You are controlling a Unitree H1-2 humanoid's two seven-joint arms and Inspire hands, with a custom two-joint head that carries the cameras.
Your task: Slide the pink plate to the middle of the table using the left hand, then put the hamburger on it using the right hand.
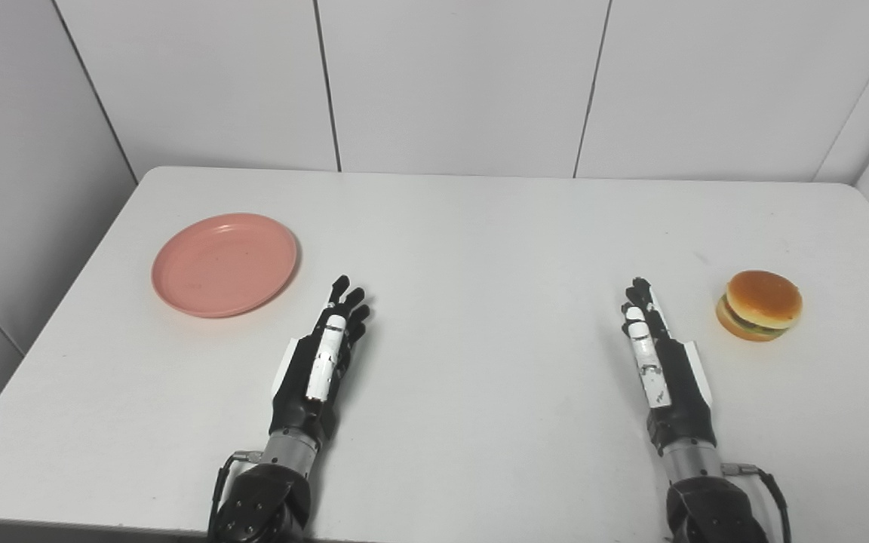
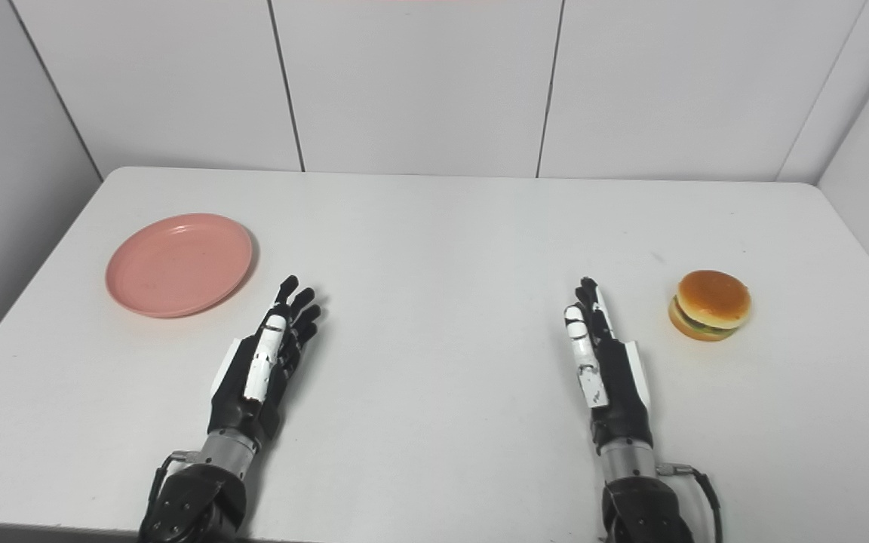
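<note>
A white table point(image 1: 465, 249) with rounded far corners carries everything, its top plain and matte, set against pale wall panels. On its left part lies a pink plate point(image 1: 225, 264), round, shallow and with nothing on it, while on the right part, well apart from the plate, a hamburger point(image 1: 759, 305) sits upright with its browned bun on top and a dark and green filling showing at the side. Between them, nearer the front edge, the left hand point(image 1: 321, 362) and the right hand point(image 1: 657, 354) lie over the tabletop with fingers stretched forward, holding nothing, each near but apart from the thing on its side.
</note>
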